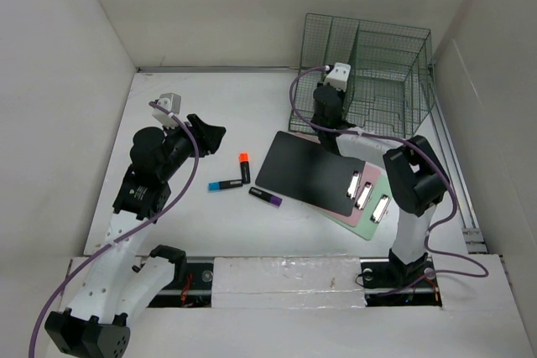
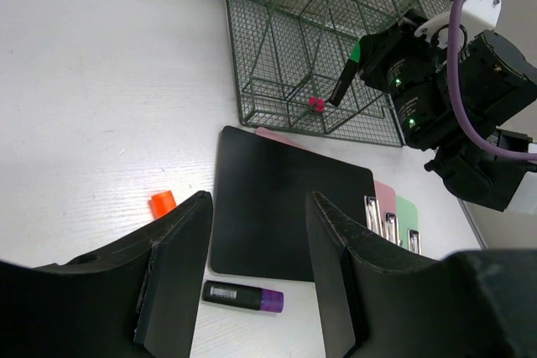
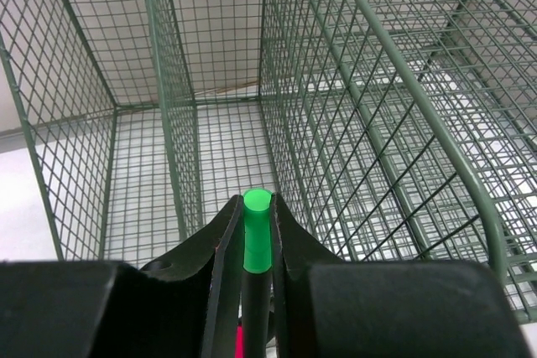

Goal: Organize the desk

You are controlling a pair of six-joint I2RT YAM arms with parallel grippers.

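The matte white desk [image 1: 210,115] spreads beneath both my arms, bordered by white walls. My right fingers [image 3: 278,220] pinch a black marker with a green cap [image 3: 257,224], facing into the dark green wire-mesh rack [image 3: 377,81]. My left fingers [image 2: 180,274] hang wide apart, empty, above the desk.

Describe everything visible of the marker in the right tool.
The marker has a black barrel and a bright green, flat round end, plastic by its look. The right tool pinches it between both fingers, green end up at their tips, black end aimed down into the dark green wire rack. No wire seems to touch it. Something pink shows at its other end; unclear if it belongs.
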